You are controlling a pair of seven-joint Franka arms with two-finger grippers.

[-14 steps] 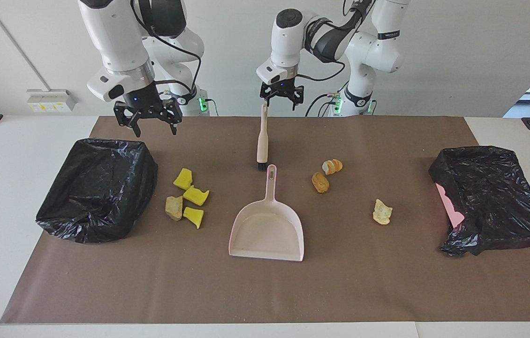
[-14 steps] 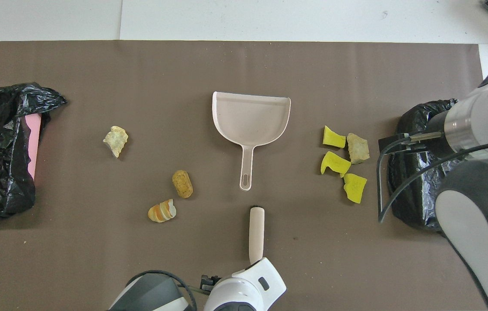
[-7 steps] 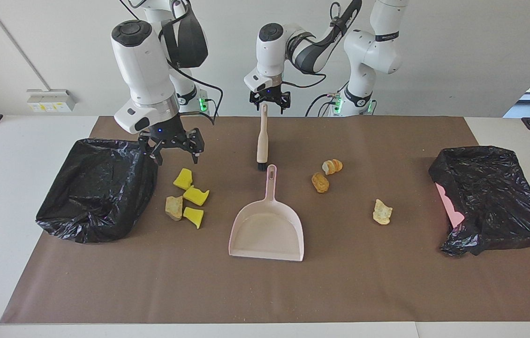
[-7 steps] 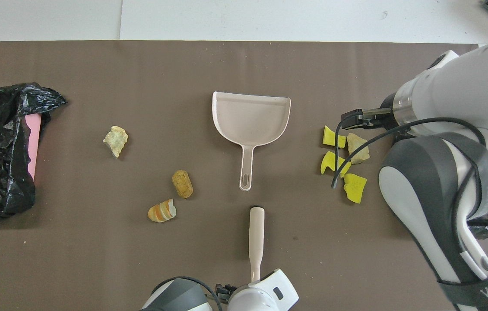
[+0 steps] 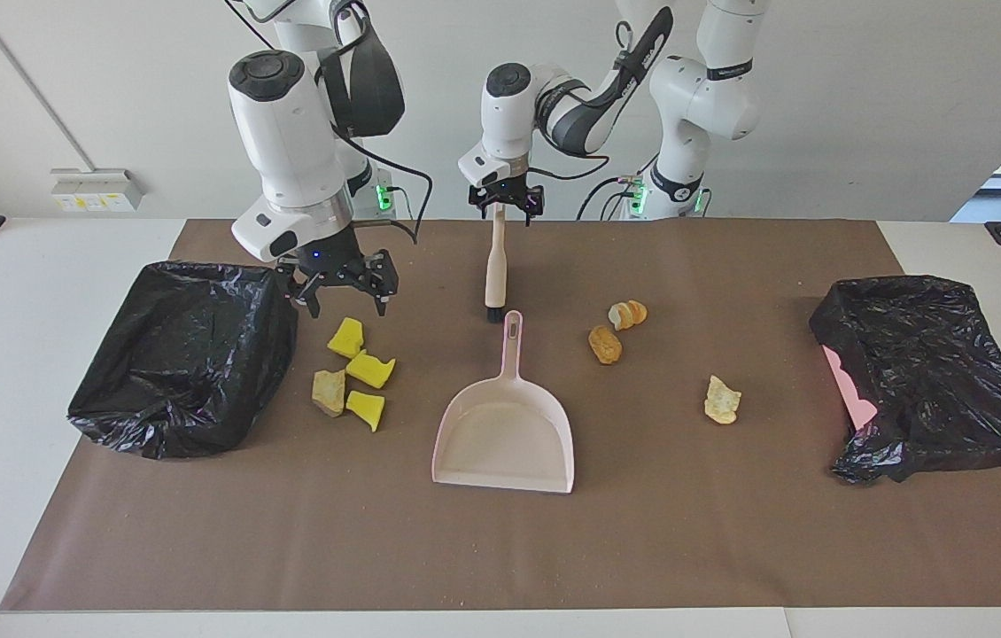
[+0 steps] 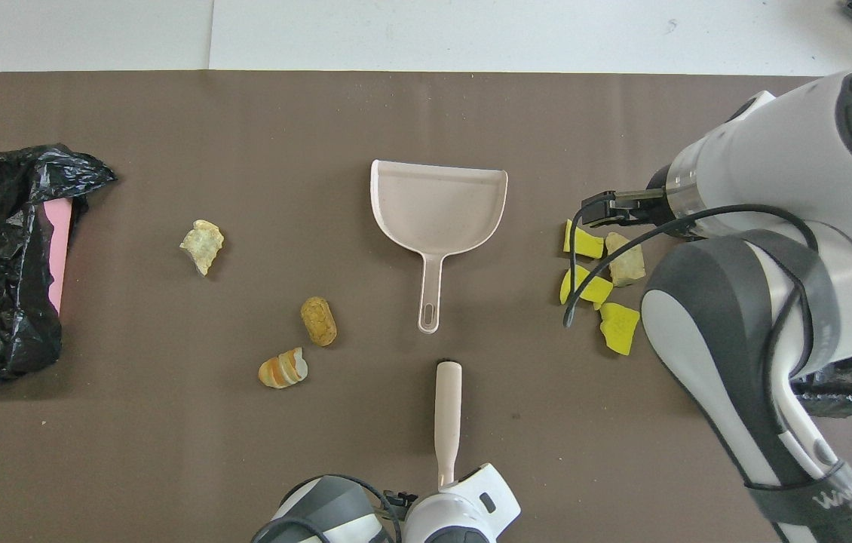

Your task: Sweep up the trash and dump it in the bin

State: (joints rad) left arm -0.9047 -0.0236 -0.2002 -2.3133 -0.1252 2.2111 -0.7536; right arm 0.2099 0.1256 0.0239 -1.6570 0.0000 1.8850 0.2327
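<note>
Trash: found all of it loose on the brown mat [image 5: 731,532], none swept, none binned as far as visible. Counted two groups. Spotted yellow sponge chunks [image 5: 363,368] w/ a tan lump [image 5: 329,392] touching them, btw. the dustpan [image 5: 505,434] and the black-bagged bin [image 5: 186,354] at the right arm's end of the table. Spotted three bread pieces [image 5: 605,344] scattered btw. the dustpan and the second bin [image 5: 926,372] at the left arm's end, two close together, the third nearer that bin and farther from the robots. Saw the dustpan flat mid-table, pan empty, handle toward the robots. Saw the brush [image 5: 494,266] lying in line w/ it, nearer the robots, bristles just beside the pan handle's tip. Noted the right gripper [image 5: 348,306] high over the sponge group, fingers spread, holding nothing. Noted the left gripper [image 5: 505,206] at the thin end of the brush handle, fingers apart either side of it, apparently not clamped yet. Judged progress approx. nil: tools not yet in hand. Left to do: grip brush, steady or take the pan, sweep both groups in, tip into a bin, prob. one load per side.
</note>
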